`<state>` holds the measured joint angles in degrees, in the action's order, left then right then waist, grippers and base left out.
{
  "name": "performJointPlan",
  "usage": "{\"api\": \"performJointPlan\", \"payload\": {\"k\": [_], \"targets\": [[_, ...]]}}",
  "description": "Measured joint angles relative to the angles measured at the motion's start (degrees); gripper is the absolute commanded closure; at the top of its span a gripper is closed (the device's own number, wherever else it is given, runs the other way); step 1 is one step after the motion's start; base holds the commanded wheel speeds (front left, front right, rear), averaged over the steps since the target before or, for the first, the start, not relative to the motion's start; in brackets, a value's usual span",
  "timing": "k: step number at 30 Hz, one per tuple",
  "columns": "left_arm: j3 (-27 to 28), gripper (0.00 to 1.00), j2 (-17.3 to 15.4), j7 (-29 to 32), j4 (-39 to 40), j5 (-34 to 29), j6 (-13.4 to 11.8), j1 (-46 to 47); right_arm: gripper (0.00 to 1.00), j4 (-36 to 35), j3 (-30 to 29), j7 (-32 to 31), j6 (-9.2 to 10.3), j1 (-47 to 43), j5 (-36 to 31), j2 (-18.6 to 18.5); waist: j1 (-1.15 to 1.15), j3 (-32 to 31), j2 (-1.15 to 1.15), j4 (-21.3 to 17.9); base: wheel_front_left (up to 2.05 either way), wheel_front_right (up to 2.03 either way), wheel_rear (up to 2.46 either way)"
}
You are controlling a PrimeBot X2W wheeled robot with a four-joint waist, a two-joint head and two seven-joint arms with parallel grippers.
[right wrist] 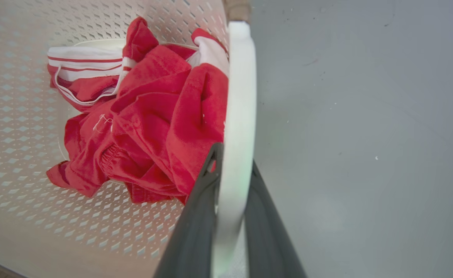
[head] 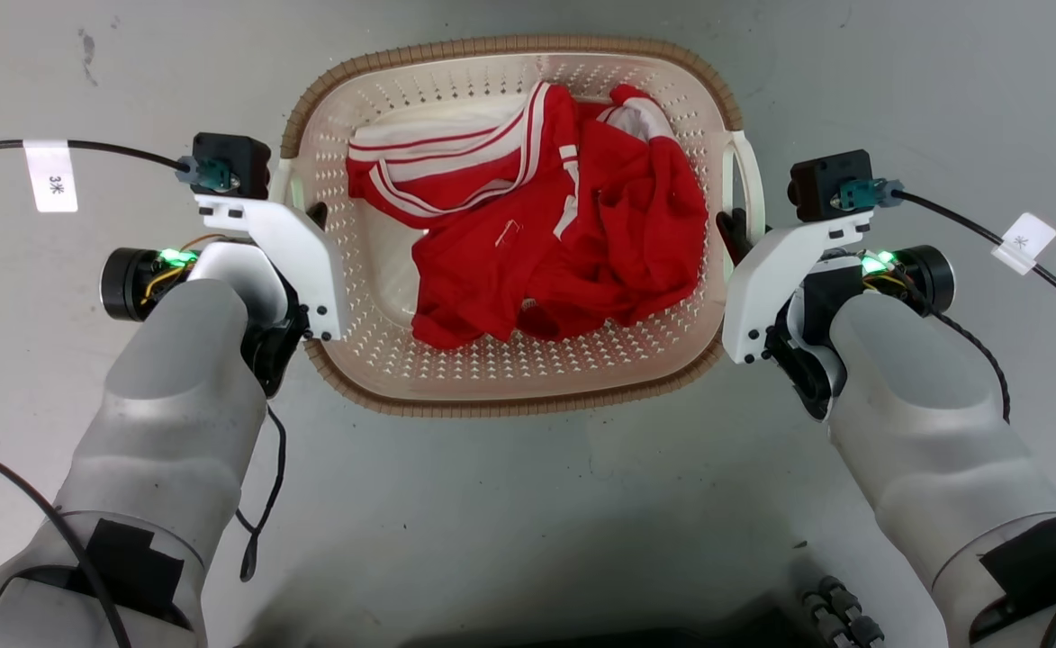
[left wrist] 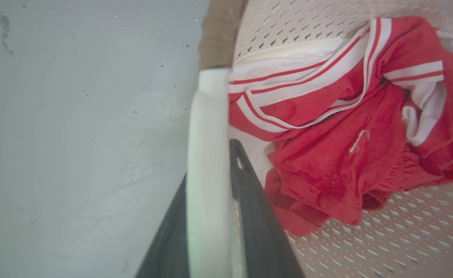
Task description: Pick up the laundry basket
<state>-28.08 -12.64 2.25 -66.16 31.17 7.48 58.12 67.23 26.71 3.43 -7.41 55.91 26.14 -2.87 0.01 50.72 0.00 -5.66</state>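
Observation:
The laundry basket (head: pixel 509 47) stands on the grey floor between my arms: cream perforated walls, brown woven-look rim, red and white clothes (head: pixel 546 234) heaped inside. My left gripper (head: pixel 316 216) is at its white left handle (head: pixel 281 184), my right gripper (head: pixel 733 227) at the white right handle (head: pixel 754 180). In the left wrist view the handle (left wrist: pixel 209 116) runs between the two dark fingers of my left gripper (left wrist: pixel 211 162), which press on both sides of it. The right wrist view shows the same: my right gripper (right wrist: pixel 234 154) is shut around the handle (right wrist: pixel 241 77).
Bare grey floor (head: pixel 528 504) surrounds the basket. Black cables with white tags (head: pixel 50 175) (head: pixel 1021 241) trail from both wrist cameras, and one loose cable (head: pixel 262 504) hangs beside my left forearm. A dark part of my base (head: pixel 838 612) sits at the bottom edge.

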Motion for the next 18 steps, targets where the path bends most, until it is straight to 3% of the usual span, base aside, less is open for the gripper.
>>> {"api": "performJointPlan", "payload": {"k": [8, 18], "targets": [[-3.47, 1.00, 0.88, 3.32, 0.02, 5.50, 0.00, -1.36, 1.00, 0.73, 4.02, -3.15, 0.01, -1.27, 5.34, -1.13, 0.00, -3.77, 0.00, 0.55, 0.00, 0.00, 0.00], [-8.20, 1.00, 3.08, 12.25, 0.91, 13.81, -0.20, -5.98, 1.00, -0.08, 8.59, -12.26, 0.00, -6.84, 13.44, -4.86, -0.01, -15.97, 0.00, 1.64, 0.00, 0.00, 0.00]]}}
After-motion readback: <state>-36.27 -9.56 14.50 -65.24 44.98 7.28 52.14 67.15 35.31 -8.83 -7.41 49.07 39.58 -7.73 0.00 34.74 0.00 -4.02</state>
